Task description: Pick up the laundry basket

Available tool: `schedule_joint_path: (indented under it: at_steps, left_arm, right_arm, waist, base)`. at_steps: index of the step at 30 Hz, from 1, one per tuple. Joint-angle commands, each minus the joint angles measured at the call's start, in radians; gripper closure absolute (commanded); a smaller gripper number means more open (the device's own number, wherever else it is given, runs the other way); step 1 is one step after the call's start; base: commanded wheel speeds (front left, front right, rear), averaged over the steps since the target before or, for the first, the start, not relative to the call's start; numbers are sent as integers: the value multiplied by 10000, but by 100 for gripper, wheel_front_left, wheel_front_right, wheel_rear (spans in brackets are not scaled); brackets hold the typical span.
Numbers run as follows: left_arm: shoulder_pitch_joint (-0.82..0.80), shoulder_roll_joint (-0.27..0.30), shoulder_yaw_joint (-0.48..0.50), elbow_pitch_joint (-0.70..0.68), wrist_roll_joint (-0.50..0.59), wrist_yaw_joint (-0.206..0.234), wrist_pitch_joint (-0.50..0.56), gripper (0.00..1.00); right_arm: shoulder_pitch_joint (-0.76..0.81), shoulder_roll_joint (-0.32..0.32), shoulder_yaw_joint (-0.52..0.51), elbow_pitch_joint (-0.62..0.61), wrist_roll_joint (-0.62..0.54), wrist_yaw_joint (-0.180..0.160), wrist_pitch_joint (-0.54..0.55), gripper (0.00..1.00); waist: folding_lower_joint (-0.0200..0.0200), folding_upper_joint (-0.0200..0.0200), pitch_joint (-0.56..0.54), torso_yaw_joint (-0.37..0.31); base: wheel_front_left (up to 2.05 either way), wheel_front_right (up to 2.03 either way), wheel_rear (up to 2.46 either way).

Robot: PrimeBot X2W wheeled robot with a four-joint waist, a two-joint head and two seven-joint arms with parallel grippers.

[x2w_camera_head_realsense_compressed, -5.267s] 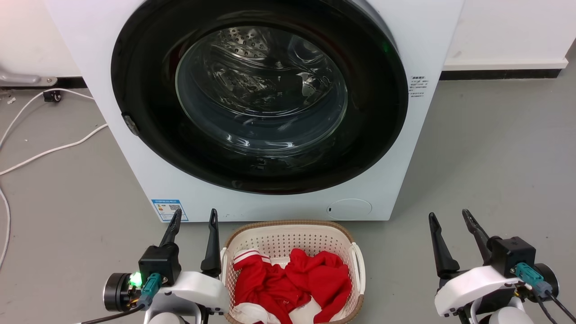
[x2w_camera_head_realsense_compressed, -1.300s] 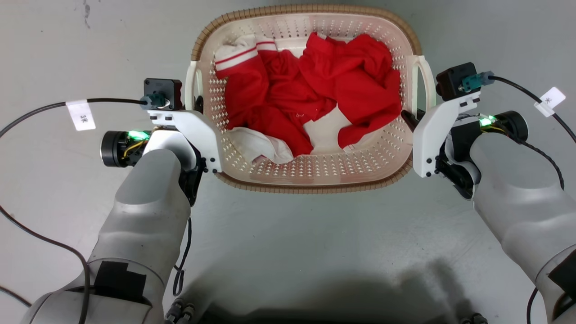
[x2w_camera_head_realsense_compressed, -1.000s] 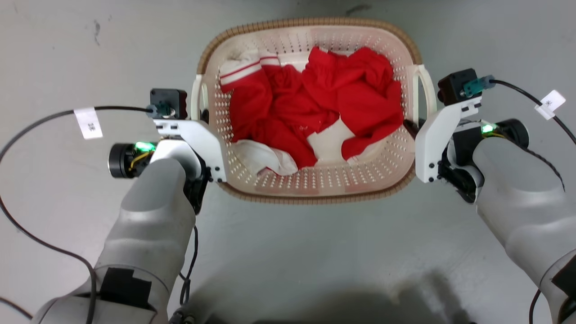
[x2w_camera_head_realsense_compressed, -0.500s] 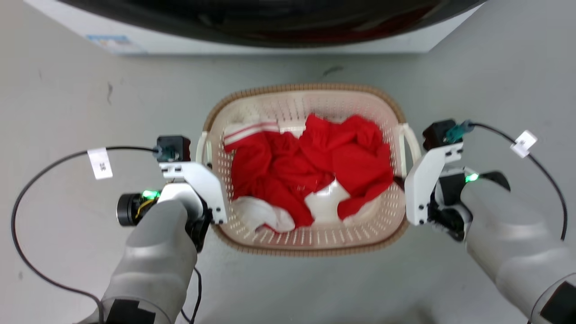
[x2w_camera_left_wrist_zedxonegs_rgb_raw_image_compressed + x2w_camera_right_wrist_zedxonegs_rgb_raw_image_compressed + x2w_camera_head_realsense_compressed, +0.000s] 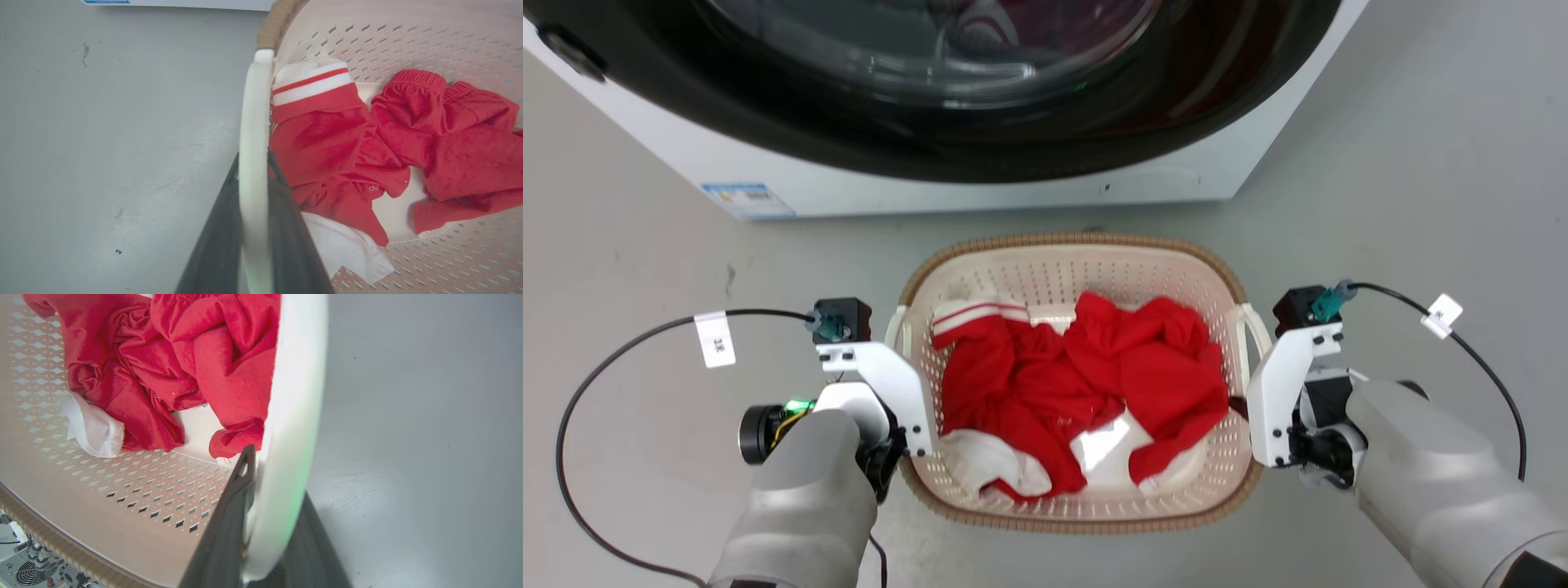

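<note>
left gripper [image 5: 253,163] closed on basket [image 5: 1070,242] by its left handle [image 5: 254,102]; right gripper [image 5: 276,477] closed on right handle [image 5: 296,396]. red clothes [image 5: 1094,367] lie inside basket.

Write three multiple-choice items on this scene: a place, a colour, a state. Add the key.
1. The laundry basket is: A) before the washer B) inside the drum C) on a table.
2. The clothes in it are mostly: A) blue B) red C) green.
3. The left end effector is: A) open B) shut on a loop handle C) holding a sock.
Key: A, the washer stands just beyond its rim; B, red cloth dominates; B, both fingers press the white handle.
</note>
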Motion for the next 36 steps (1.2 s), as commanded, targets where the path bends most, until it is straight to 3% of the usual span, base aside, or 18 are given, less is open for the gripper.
schedule_joint_path:
  at_steps: [1,21,36]
  left_arm:
    - [101,58,4,-56,-88,-17,45,100]
    - [978,248,-95,-54,-471,-65,1077,100]
    - [1680,454,-176,-49,-698,-60,1610,100]
  right_arm:
    - [236,168,88,-34,122,134,151,100]
    - [1123,212,503,424,974,133,991,100]
    - [1749,226,601,1135,1273,85,1108,100]
  waist:
    - [1,0,-431,-104]
    - [1,0,-2904,-57]
    - [1,0,-4054,84]
  base:
    - [0,0,0]
    - [0,0,0]
    - [0,0,0]
